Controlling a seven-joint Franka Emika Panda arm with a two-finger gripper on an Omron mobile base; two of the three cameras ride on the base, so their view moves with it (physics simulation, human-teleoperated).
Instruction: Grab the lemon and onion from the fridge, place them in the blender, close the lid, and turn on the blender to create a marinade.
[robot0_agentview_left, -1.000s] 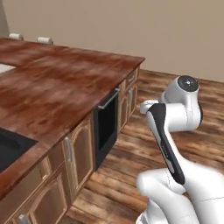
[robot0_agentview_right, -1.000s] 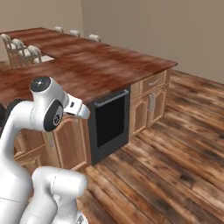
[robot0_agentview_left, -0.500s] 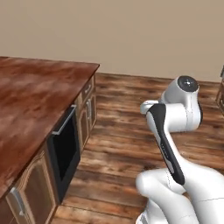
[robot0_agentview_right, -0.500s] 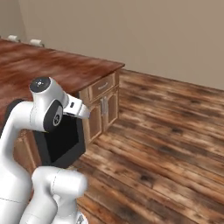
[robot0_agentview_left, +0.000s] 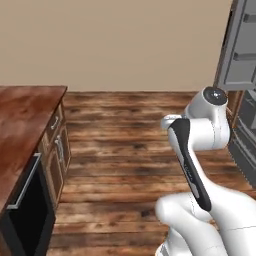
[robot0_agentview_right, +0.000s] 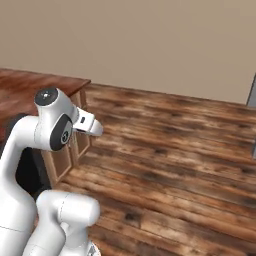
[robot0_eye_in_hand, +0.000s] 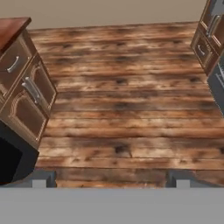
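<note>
Standing at the far right edge of the left base view, the fridge is seen as a tall grey cabinet with its grey door swung open and inner shelves partly shown; whether anything lies on them cannot be told. In the right base view only a thin grey sliver of the fridge is caught at the right edge. In the hand view, dark grey panels at the right border may belong to it, with wooden drawers just beside them.

The claw is held wide open, nothing between its jaws, with its two dark fingertips raised at the bottom of the hand view over bare wooden floor. The fridge is placed well apart from the claw, off to the right and farther ahead.

On the opposite side, a wooden table with cabinet doors and a black oven front is seen at the left. A plain beige wall closes the room behind the floor.
</note>
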